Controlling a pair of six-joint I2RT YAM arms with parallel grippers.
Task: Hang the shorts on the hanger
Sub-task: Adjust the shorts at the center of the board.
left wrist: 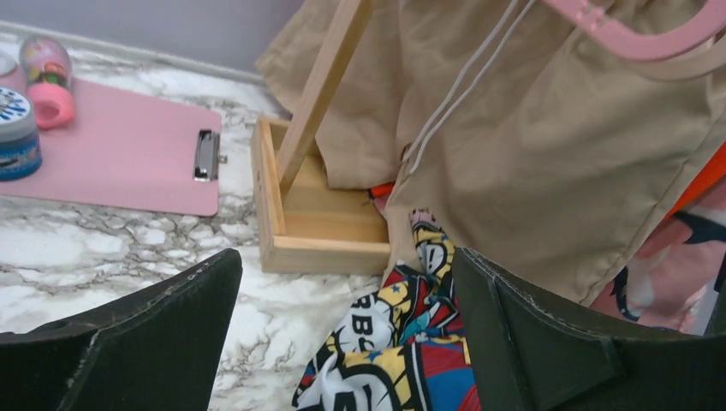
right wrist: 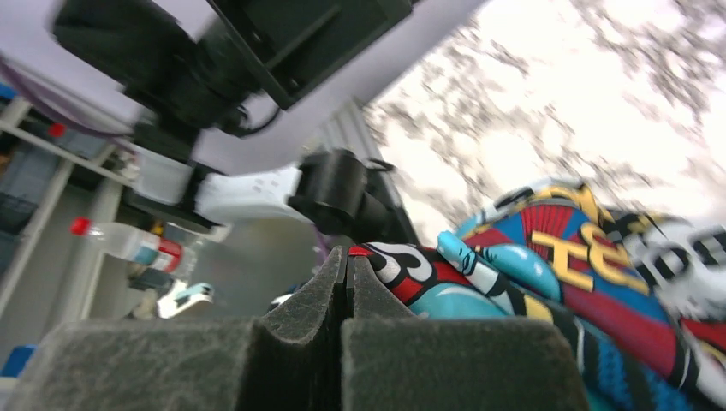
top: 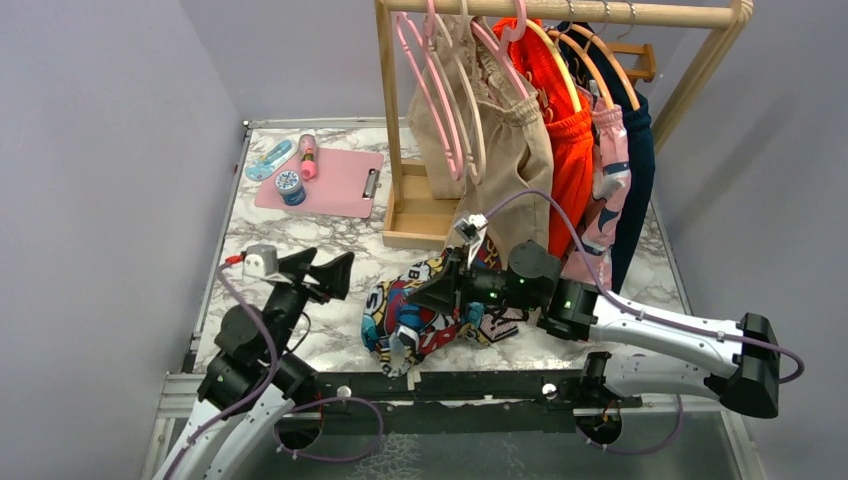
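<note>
**Right gripper (right wrist: 347, 274) nips the shorts (right wrist: 556, 282); left gripper (top: 325, 272) stands open**

Filling the bottom of the right wrist view, the right gripper's pads are pressed together with a thin hem of the comic-print shorts caught at their tips, probably to lift an edge off the marble table (top: 300, 230). The shorts lie crumpled at lower centre of the overhead frame, just in front of the rack's wooden base (top: 415, 215). The left gripper hangs to their left, spread wide and empty, seemingly placed to take a second corner. I can pick out hangers on the rack.
</note>
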